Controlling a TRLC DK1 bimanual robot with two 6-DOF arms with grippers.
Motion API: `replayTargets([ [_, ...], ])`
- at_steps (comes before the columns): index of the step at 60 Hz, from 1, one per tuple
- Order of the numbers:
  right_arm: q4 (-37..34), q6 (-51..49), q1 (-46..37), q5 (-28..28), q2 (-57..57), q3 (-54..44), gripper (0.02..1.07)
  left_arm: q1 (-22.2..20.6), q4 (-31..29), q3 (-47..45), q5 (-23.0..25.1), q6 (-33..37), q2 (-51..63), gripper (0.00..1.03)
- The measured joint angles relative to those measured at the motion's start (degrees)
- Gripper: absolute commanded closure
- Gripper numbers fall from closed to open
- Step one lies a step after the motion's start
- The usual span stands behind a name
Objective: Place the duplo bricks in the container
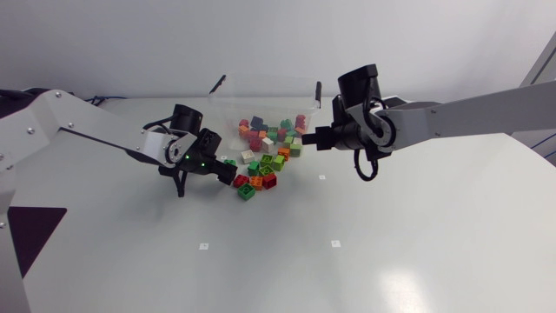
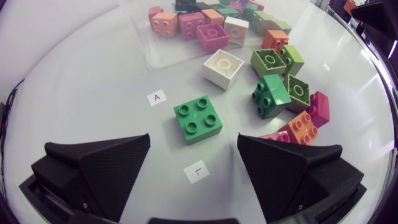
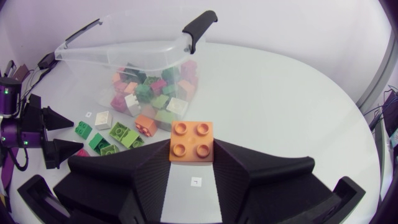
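Our right claw (image 3: 191,160) pinches an orange brick (image 3: 193,141) by its very tips, short of the container (image 3: 134,53) near the tabletop's (image 3: 292,106) far edge. So shallow a hold could slip on the way in. Our left claw (image 2: 194,152) gapes wide and empty, with a green brick (image 2: 198,118) just ahead. Both claws crowd the loose bricks (image 1: 261,169), so a knock is likely. Room to back off lies toward the near edge.

light: bright, even, from above | shadows: soft and short, close under the bricks (image 1: 261,171) on the pale worktop (image 1: 365,261) | glare: faint sheen on the clear container (image 3: 124,56) wall | wrist views: worktop edge bows strongly, corners darken | head view: little bending
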Motion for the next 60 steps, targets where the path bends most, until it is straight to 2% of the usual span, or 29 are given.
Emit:
replayTargets([
  [3,-0.35,0.00,-0.02,0.00,-0.96,0.00,0.71,-0.02,0.00,0.00,-0.46,-1.03,0.17,0.14],
  [17,-2.93,0.07,-0.15,0.04,-4.00,0.74,0.71,-1.46,1.86,0.00,-1.51,-4.13,0.37,0.45],
  [29,-4.33,0.44,-0.44,0.09,-5.49,2.21,0.71,-1.95,2.19,0.00,-2.03,-5.73,0.76,0.46],
  [35,-4.52,0.44,-0.44,0.22,-6.21,2.51,0.71,-2.23,2.19,0.00,-2.75,-5.79,1.29,0.56],
  [55,-7.10,0.46,-0.83,0.24,-6.97,5.84,0.71,-2.40,2.58,0.87,-4.11,-7.28,1.97,0.57],
  [60,-7.52,0.63,-0.81,0.22,-7.06,6.99,0.71,-2.58,2.56,0.98,-4.68,-7.32,2.01,0.62],
])
